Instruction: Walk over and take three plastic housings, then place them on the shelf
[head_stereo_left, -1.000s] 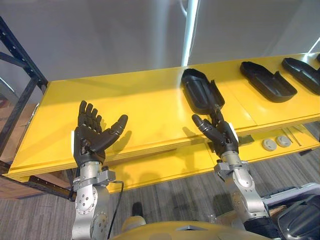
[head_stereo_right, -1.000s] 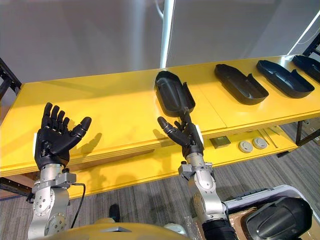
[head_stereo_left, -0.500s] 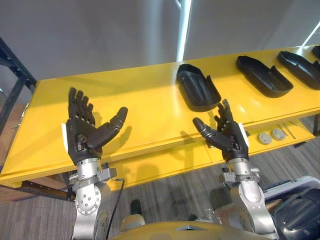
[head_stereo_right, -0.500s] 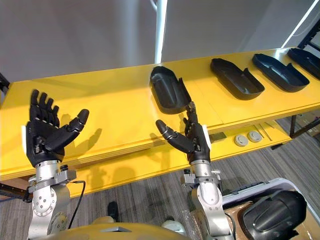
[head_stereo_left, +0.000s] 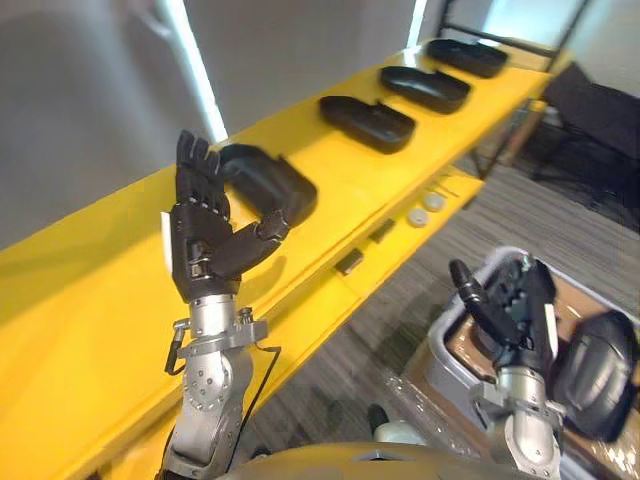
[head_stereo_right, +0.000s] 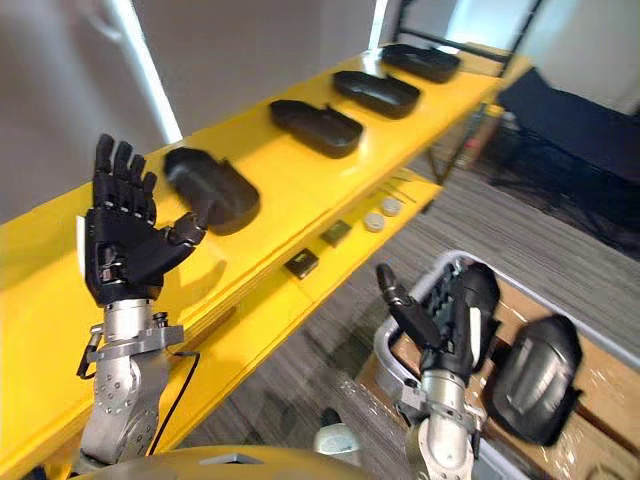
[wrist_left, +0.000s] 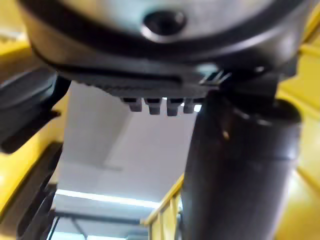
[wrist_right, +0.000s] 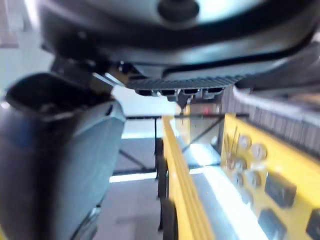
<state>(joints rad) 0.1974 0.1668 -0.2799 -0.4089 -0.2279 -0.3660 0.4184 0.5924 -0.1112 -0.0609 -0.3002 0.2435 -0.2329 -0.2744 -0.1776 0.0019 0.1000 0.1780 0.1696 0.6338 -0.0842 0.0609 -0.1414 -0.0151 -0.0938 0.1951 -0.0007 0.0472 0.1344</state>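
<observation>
Well, from the left eye I see my left robot hand (head_stereo_left: 210, 255) raised, fingers spread and empty, in front of the yellow surface (head_stereo_left: 90, 300), where four plastic housings (head_stereo_left: 367, 122) lie in a row. From the right eye, my right robot hand (head_stereo_right: 455, 320) hangs released over a grey bin (head_stereo_right: 392, 345), near another housing (head_stereo_right: 530, 375) lying inside it. Both wrist views show straight fingers holding nothing. My worry is that when I reach in I could snag the bin's rim, or the smooth shell could slip from a shallow grip.

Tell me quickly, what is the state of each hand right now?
Left hand: open, holds nothing.
Right hand: open, holds nothing.
</observation>
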